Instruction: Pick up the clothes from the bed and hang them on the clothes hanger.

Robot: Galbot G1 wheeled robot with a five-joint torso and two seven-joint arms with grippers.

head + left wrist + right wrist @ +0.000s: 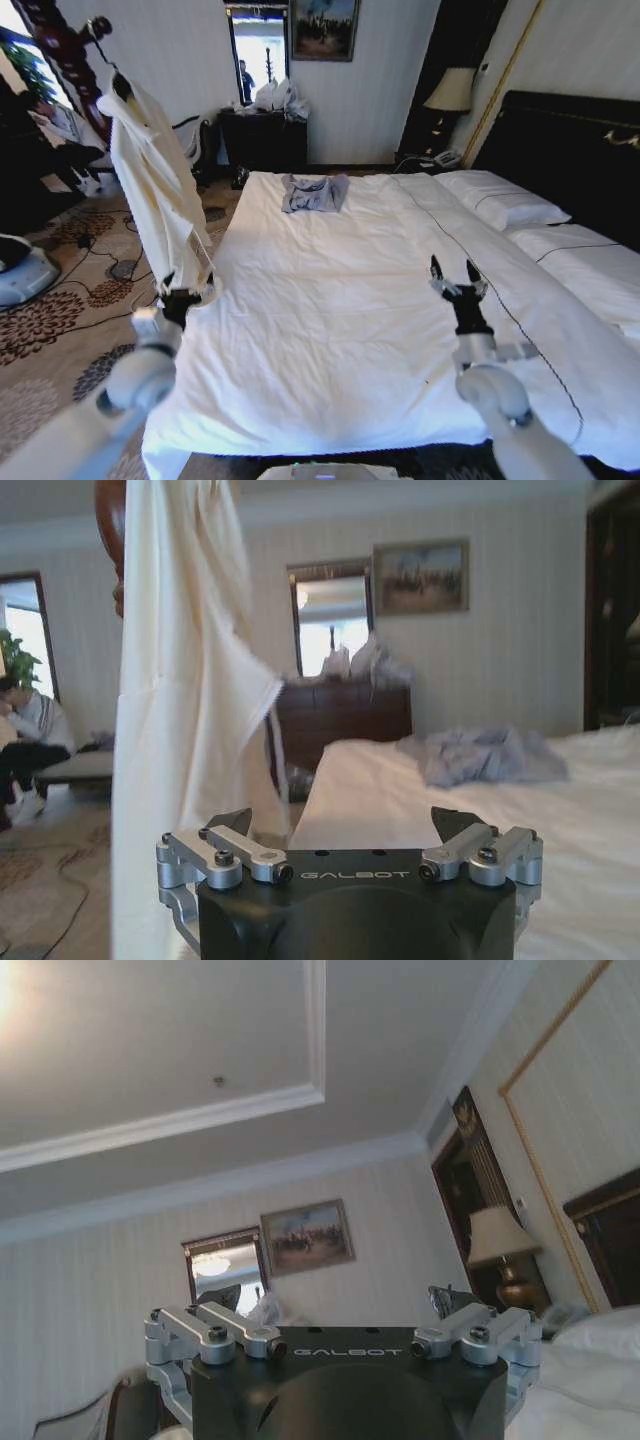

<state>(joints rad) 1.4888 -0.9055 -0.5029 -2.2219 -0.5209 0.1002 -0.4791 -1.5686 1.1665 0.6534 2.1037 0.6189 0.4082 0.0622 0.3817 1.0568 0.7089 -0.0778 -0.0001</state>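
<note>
Hang step looks complete: clothes (155, 180) on hanger. My left hand (180, 296) spread at hem, right hand (455, 274) spread. Next: retract.

My robot has fat white arms with silver rings near the wrists, and each black tool, the left tool (180, 290) and the right tool (455, 275), has shiny silver links with little screws and "GALBOT" printed on its black block.
</note>
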